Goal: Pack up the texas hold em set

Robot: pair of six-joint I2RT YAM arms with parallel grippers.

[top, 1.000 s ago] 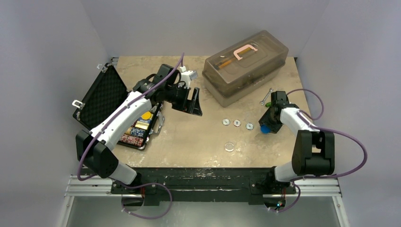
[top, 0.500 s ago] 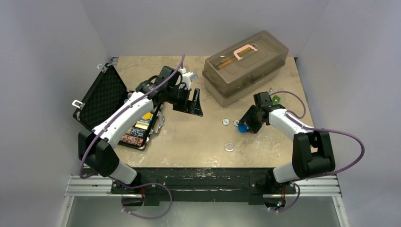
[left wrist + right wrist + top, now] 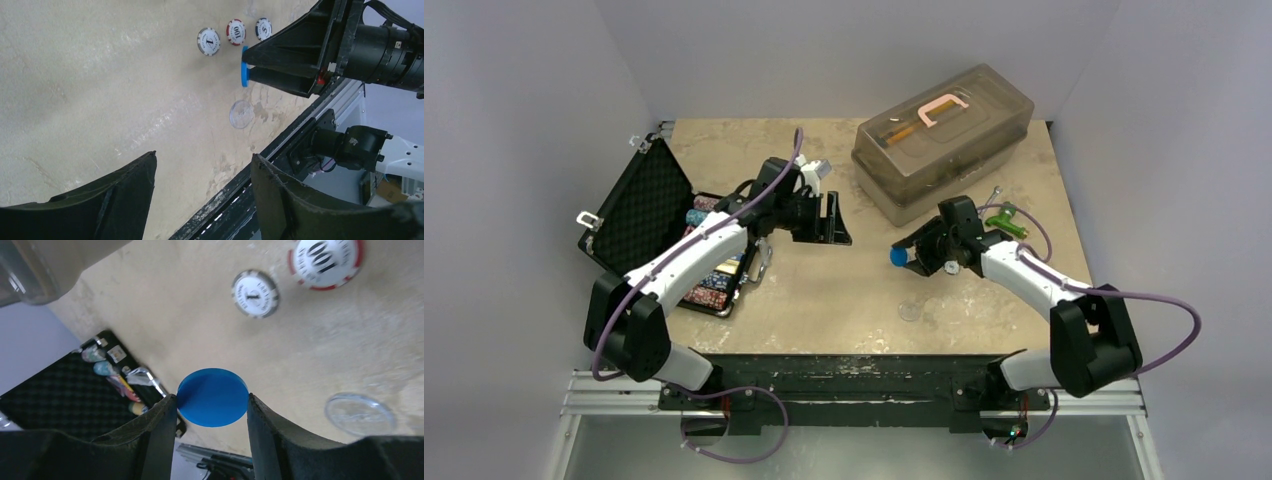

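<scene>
While right jaws pinch one blue disc point(image 3: 212, 397), left jaws gape empty; three chips point(image 3: 236, 31) lie loose.

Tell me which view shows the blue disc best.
Right wrist: the blue disc sits large and face-on, pinched between the fingers. Left wrist shows the disc edge-on; top external only a small blue dot.

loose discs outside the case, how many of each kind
printed poker chips: 3
blue disc, held in the right gripper: 1
clear disc: 1
total: 5
</scene>
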